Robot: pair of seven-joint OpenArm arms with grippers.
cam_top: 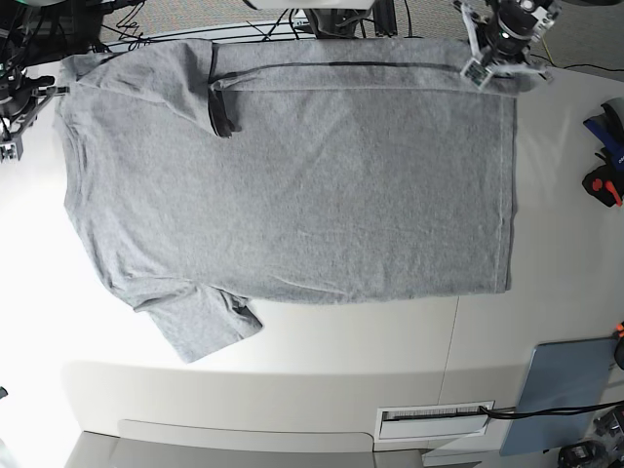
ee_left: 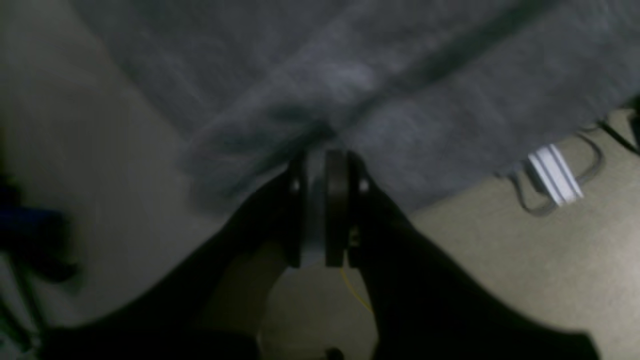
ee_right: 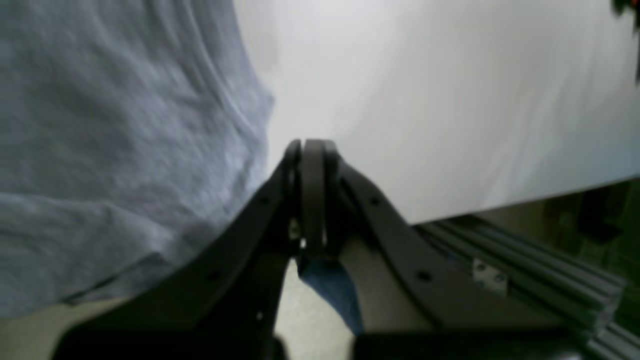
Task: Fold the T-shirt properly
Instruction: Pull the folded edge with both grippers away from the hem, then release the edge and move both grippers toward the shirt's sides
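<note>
Left gripper (cam_top: 478,66), jaws nearly shut above the T-shirt (cam_top: 292,175) hem at the tabletop's far right edge, and right gripper (cam_top: 21,127), closed and apparently empty beside the far-left sleeve, should both hold cloth before lifting evenly.

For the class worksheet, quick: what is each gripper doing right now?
Left gripper: nearly shut, holding nothing, above the T-shirt edge.
Right gripper: shut, holding nothing visible, beside the shirt.
</note>
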